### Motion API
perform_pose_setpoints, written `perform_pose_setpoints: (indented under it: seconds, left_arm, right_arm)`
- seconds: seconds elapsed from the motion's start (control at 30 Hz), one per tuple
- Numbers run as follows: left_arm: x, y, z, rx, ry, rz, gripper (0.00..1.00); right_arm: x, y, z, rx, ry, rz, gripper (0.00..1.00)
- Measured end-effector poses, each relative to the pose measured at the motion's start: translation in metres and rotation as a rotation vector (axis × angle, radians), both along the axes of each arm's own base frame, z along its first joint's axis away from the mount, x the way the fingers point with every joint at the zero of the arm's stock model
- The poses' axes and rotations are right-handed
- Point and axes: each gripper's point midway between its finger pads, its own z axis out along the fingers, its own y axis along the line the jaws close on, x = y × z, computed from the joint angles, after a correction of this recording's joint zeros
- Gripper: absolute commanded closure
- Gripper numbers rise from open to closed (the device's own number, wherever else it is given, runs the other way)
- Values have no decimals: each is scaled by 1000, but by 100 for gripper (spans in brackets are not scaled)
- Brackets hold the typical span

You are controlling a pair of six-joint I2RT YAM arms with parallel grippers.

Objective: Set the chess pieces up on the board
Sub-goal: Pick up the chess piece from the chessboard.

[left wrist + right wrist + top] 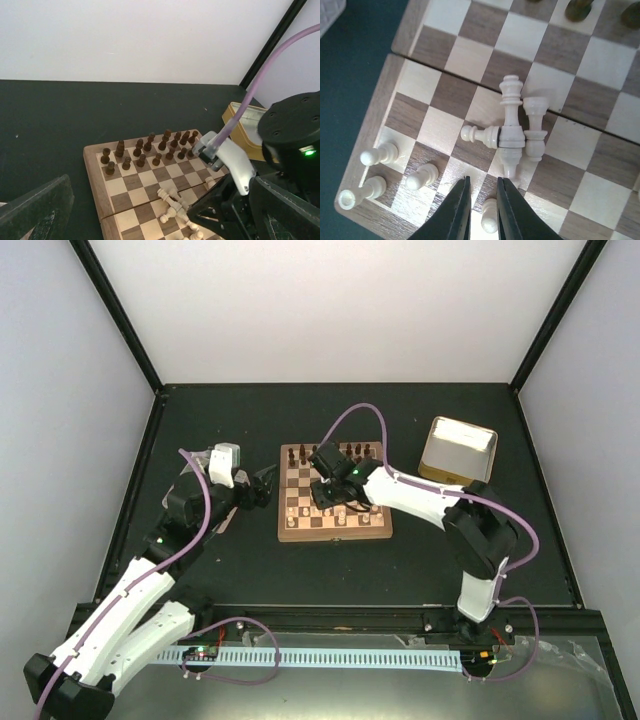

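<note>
I am looking down on the black table (pixel 220 570), closed in by white walls (pixel 330 310), with a white slotted cable track (pixel 340 658) running along the near edge. The right arm (pixel 420 495) is reaching across the board (pixel 300 537), which is lying mid-table, and its bulk is covering several middle squares. The left arm (pixel 150 570) is resting just left of the board, with the left gripper (pixel 262 483) pointing at the rim with its jaws spread wide and nothing in them. A gold-coloured tin (pixel 450 475) is sitting well apart at the far right. A purple cable (pixel 365 415) is looping over the far side of the board. The dark pieces (pixel 150 147) are standing in two rows on the far side. Of the chess pieces (pixel 512 130), four pale ones are lying crossed in a heap near the board's centre seam, with others at the near corner. The right gripper (pixel 483 181) is hovering just beside that heap, fingers nearly together; a pale piece is showing in the slim gap, and I cannot tell whether it is pinched.
</note>
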Motion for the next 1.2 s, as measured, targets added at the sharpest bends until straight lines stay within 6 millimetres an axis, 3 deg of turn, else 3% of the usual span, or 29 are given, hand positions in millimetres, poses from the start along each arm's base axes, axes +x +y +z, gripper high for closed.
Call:
perform_pose_setpoints:
  seconds: [0.4, 0.73, 1.2]
  left_arm:
    - [-3, -7, 0, -20, 7, -42, 2]
    - [-5, -10, -3, -22, 14, -60, 2]
    - [-5, -10, -3, -21, 14, -60, 2]
  right_arm:
    - [-4, -1, -32, -89, 88, 22, 77]
    - [5, -4, -29, -109, 81, 2, 76]
    - [10, -16, -52, -176, 128, 4, 79]
